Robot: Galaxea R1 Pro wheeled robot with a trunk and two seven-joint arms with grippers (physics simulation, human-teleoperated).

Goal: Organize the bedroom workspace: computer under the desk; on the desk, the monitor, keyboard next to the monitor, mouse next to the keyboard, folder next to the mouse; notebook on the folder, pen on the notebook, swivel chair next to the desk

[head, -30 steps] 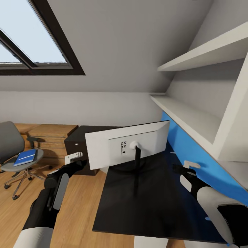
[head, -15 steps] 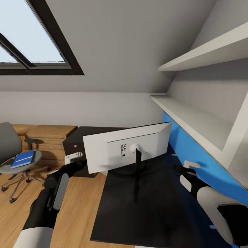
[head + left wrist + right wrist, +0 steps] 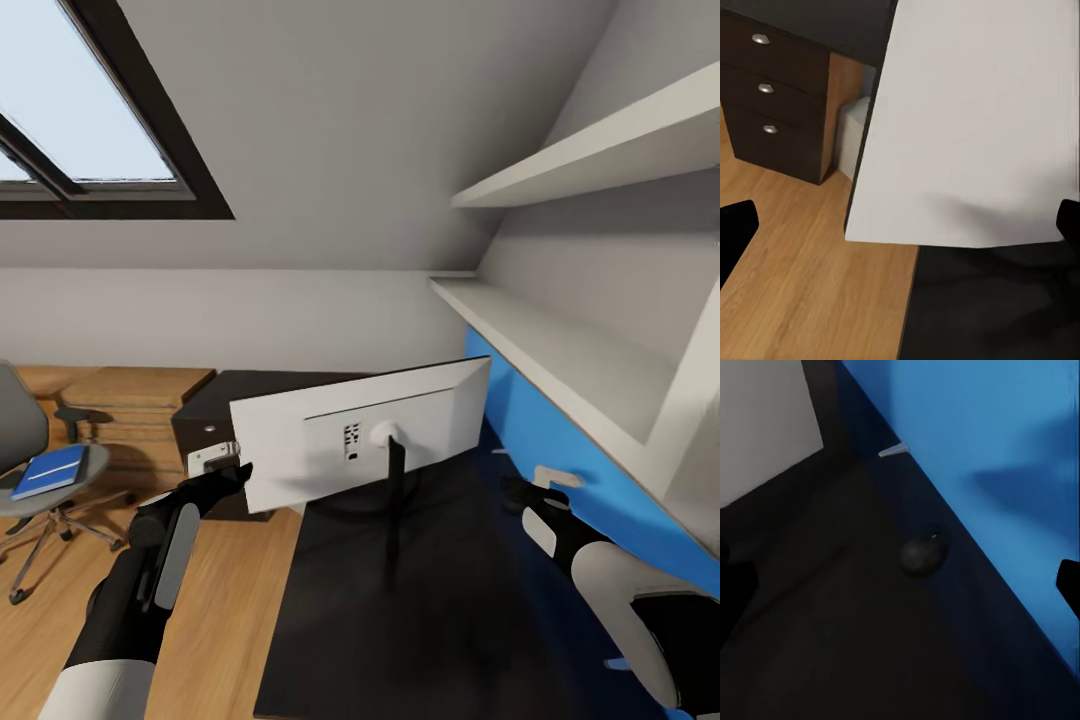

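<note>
Since the earlier frames the swivel chair is seen shifted toward the left frame edge (camera motion, chair partly cut off). The monitor stands mid-frame on the desk, its left edge beside the left gripper, jaws apart. The mouse lies by the blue wall. The right gripper is spread.

Glossy black desk; matt wooden floor.

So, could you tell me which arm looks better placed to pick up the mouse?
Probably the right: its gripper hangs over the desk near the blue wall, where the mouse lies.
</note>
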